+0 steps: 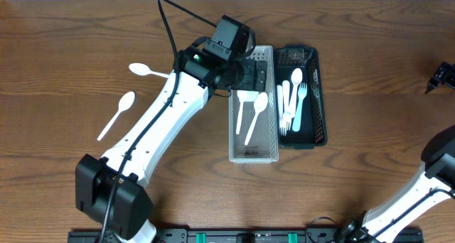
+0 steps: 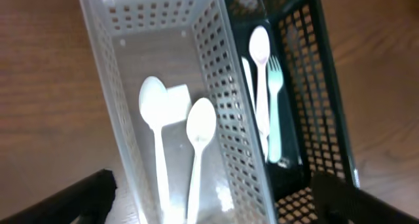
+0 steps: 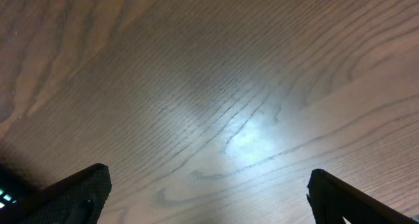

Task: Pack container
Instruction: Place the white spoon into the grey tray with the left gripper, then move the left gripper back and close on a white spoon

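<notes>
Only overhead catches the loose spoons (image 1: 118, 114) on the surface (image 1: 64, 30); left end effector (image 2: 219, 201) and right end effector (image 3: 209, 198) both spread, tips cropped.

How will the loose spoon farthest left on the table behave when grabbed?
The spoon looks like thin white plastic: probably light, slightly bendy. Lying flat on the smooth table, it may skid or pivot if nudged off-centre.

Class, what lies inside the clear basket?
Two white spoons lie side by side in the clear basket. Overhead, the left arm covers its far end; the wrist view shows no utensil there.
</notes>
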### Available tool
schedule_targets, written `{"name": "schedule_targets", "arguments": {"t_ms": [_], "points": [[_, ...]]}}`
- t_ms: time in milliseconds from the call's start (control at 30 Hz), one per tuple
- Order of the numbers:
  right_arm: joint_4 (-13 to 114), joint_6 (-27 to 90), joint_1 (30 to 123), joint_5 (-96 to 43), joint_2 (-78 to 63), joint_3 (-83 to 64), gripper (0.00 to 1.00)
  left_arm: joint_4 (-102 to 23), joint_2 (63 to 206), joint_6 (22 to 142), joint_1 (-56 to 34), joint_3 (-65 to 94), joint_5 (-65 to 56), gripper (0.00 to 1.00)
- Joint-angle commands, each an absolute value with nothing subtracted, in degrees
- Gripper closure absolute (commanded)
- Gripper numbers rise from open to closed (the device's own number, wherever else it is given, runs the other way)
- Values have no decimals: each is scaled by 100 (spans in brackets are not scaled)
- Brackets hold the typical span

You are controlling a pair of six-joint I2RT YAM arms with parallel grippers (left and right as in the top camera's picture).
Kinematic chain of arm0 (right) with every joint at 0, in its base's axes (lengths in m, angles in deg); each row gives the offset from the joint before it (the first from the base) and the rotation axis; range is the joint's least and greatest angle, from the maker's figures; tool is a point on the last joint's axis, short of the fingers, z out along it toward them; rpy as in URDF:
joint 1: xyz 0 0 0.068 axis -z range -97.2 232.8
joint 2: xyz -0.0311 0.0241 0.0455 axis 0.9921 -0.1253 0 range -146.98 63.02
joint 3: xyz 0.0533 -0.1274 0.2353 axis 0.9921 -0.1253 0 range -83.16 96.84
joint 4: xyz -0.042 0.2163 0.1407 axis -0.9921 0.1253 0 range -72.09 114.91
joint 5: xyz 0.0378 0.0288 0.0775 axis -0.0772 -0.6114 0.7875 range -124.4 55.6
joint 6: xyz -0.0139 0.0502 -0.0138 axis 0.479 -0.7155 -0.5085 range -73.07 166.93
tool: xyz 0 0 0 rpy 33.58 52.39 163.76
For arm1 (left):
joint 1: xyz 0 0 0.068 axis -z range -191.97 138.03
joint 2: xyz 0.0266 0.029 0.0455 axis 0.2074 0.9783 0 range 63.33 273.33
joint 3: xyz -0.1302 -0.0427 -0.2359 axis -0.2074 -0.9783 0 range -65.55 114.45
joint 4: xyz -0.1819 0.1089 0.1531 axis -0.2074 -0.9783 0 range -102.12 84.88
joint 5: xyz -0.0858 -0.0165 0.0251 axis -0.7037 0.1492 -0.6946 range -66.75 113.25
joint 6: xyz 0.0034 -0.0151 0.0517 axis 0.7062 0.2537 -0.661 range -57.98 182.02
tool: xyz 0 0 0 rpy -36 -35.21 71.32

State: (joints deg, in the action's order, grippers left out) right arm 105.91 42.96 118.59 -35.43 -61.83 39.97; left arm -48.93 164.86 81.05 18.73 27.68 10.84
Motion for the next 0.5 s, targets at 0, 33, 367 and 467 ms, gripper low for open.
{"name": "schedule_targets", "arguments": {"t_ms": [0,33,367,467], "points": [[10591,4224,11885,-3548,-6181,3982,1,-4876,16390,7794,1571,2744,1854,2],[10594,4224,11885,-3548,-6181,3982,1,-4878,16375,7794,1460,2742,2166,2],[10594,4224,11879,-3546,-6181,3982,1,-5702,16646,7716,-337,2729,3637,2],[10594,4224,11879,-3546,-6181,3982,1,-6025,16779,6736,-857,2578,3635,2]]}}
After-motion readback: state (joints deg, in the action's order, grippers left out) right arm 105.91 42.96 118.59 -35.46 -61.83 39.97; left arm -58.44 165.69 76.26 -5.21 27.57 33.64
